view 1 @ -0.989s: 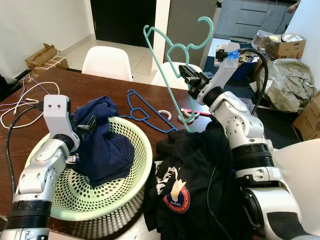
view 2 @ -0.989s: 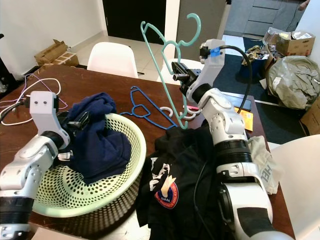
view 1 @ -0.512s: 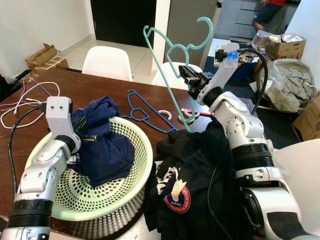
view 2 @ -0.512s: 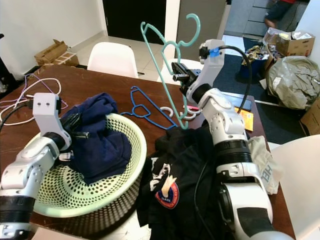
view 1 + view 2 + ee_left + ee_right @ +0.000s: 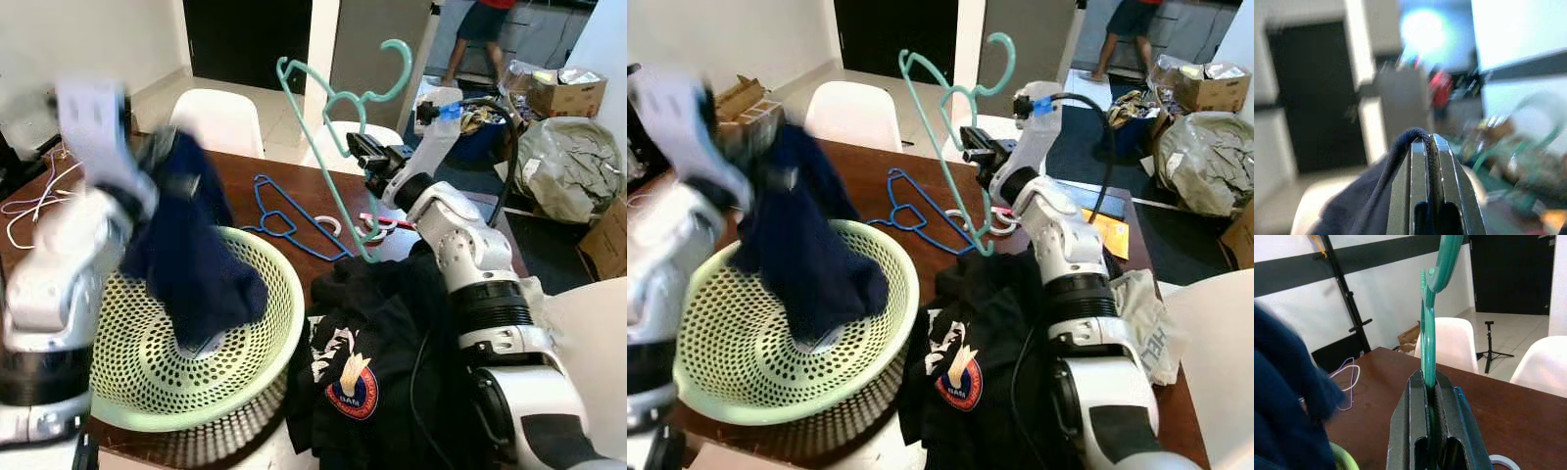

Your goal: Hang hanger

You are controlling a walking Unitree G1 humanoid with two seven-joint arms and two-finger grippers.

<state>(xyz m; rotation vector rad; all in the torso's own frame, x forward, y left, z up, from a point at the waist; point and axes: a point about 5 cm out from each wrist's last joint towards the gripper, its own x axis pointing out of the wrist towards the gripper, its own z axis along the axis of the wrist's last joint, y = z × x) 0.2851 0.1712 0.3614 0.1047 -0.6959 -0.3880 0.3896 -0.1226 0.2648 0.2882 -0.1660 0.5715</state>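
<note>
A dark wooden table (image 5: 211, 176) carries a pale green perforated laundry basket (image 5: 245, 343) on the robot's left and a heap of black clothing (image 5: 377, 343) with a printed badge on its right. Above the basket, the blurred left gripper (image 5: 1426, 147) is raised with its fingers pressed together on a fold of a navy blue garment (image 5: 191, 255), whose lower end hangs down into the basket.

Over the far side of the table, the right gripper (image 5: 361, 157) pinches the teal plastic hanger (image 5: 328, 108) between its closed fingers, gripping it near the neck. The hanger stands tilted in the air, hook uppermost, one long arm slanting down toward the black clothing.

A blue hanger (image 5: 284, 220) lies flat on the table just beyond the basket, with a white tape roll (image 5: 328, 226) beside it.
</note>
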